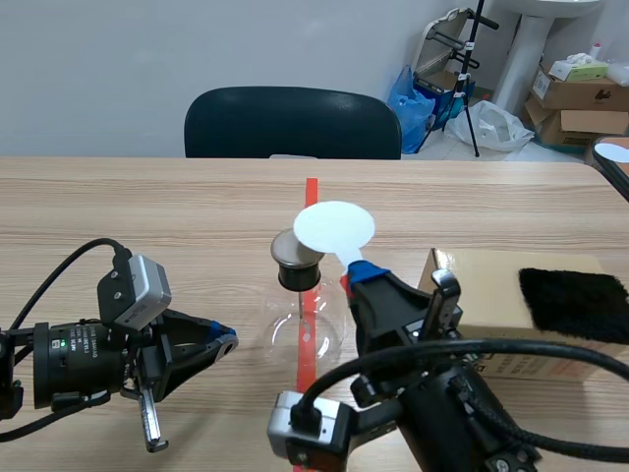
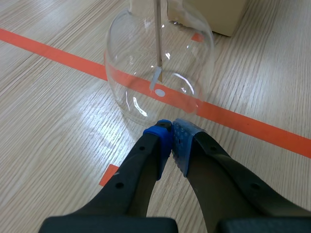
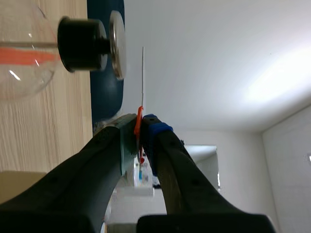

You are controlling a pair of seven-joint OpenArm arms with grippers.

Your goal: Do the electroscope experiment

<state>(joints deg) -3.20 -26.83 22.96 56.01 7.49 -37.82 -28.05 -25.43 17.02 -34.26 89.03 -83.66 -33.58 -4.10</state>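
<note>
The electroscope is a clear glass flask with a black stopper and a metal top plate, standing on the orange tape line. My right gripper is shut on the stem of a thin white disc, which hangs just above and right of the plate. In the right wrist view the disc shows edge-on, a small gap from the plate. My left gripper lies low, left of the flask, and is shut on nothing. Its tips almost touch the flask, whose inner rod hangs straight.
A cardboard box with a black cloth on top stands right of the flask, close behind my right arm. A dark chair sits past the table's far edge. Bare wood lies left of the flask and beyond it.
</note>
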